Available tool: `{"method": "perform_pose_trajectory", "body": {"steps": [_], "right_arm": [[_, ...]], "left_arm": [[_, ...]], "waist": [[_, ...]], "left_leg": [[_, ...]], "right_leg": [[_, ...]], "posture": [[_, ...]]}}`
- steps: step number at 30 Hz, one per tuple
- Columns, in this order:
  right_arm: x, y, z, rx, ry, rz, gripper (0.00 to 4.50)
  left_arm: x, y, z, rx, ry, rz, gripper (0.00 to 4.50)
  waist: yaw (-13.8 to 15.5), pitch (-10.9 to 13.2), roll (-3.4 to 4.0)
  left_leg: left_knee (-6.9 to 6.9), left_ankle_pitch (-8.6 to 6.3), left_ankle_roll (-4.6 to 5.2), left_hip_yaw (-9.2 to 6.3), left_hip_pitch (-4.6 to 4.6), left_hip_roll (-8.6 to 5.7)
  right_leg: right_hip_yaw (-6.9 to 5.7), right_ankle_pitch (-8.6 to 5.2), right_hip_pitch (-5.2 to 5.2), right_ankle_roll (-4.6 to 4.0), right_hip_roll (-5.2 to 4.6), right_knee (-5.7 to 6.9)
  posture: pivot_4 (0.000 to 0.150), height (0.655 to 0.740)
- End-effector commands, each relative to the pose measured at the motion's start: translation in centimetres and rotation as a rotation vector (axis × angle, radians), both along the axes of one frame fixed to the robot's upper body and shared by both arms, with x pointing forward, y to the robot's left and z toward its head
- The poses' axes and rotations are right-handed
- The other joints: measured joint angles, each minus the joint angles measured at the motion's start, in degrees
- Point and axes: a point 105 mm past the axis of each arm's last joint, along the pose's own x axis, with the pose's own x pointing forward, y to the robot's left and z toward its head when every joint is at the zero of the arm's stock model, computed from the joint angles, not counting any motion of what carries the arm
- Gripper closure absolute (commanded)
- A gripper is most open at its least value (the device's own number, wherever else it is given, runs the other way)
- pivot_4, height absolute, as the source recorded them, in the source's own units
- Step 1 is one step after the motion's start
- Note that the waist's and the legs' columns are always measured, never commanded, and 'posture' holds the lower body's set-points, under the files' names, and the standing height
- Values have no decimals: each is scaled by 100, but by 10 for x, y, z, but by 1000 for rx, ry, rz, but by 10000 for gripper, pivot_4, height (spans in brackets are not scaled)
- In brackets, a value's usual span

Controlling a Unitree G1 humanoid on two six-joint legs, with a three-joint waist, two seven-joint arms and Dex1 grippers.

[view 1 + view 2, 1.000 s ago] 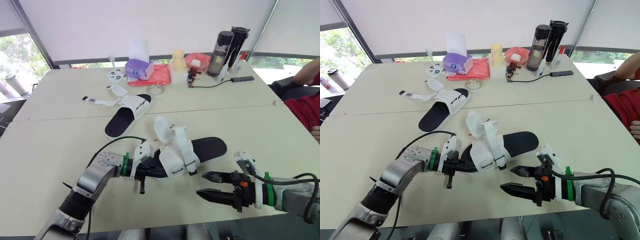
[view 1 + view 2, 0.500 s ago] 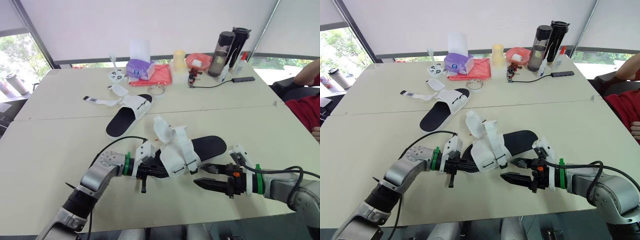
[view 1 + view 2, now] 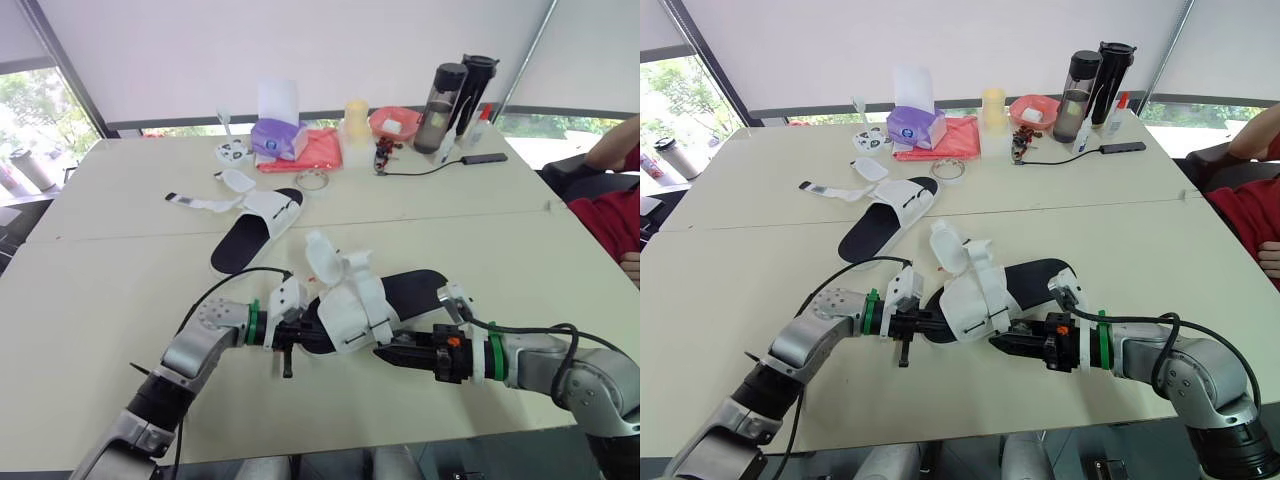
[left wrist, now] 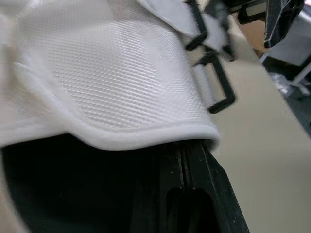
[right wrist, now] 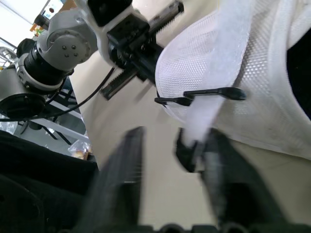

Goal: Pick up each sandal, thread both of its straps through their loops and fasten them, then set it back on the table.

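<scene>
White sandal (image 3: pixel 355 305) half hiding left fingers (image 4: pixel 206 194), right fingers (image 5: pixel 121 174) blurred, apart

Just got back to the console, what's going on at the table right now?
The left end effector grips the near sandal at its front end, just above the table. The right end effector is open at the sandal's buckle side, and in the right wrist view a loose strap hangs beside its fingers. One strap is threaded through its loop, but nothing is fastened yet. The second sandal lies farther back with its straps spread open.
</scene>
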Motion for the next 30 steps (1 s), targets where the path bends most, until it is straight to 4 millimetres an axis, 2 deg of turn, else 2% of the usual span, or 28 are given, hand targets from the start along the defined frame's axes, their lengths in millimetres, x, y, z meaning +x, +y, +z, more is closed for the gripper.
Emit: {"method": "perform_pose_trajectory", "body": {"steps": [1, 7, 14, 18, 23, 30], "right_arm": [[-5, 3, 2, 10, 4, 36, 44655], [-10, 4, -3, -3, 28, 53, 44655], [-18, 7, -5, 3, 50, 82, 44655], [-18, 9, -5, 4, 45, 79, 44655], [-15, 8, -4, 12, 37, 56, 44655], [-26, 11, -8, 15, 53, 59, 44655]], "left_arm": [[21, 25, -8, 80, -30, 135, 45000], [28, 29, -8, 108, -79, 146, 45000], [47, 25, -1, 69, -167, 227, 45000], [48, 21, 0, 50, -174, 227, 45000], [36, 18, -8, 65, -125, 169, 45000], [13, 23, -23, 110, -28, 96, 45000]], "waist": [[-4, 0, 0], [-7, 0, 0], [12, -1, 0], [8, -1, 0], [6, -1, 0], [-11, -2, 1]], "left_leg": [[0, 0, 0, 0, 0, 0], [-2, 0, 0, 1, 0, 0], [1, 0, 0, 0, 1, 1], [8, 0, 0, 2, 1, -1], [10, 0, 0, 1, 0, -1], [-2, -1, 1, 3, 0, -1]], "right_leg": [[0, 0, 0, 0, 0, 0], [1, 2, -4, 4, 0, 0], [1, 4, 1, 6, 1, 2], [1, 6, 4, 10, 0, 2], [0, 7, 5, 12, 0, 1], [2, 5, -3, 17, 0, 0]], "posture": [[1500, 7400], [1500, 7400], [1500, 7400], [1500, 7400], [1500, 7400], [1500, 7400]]}}
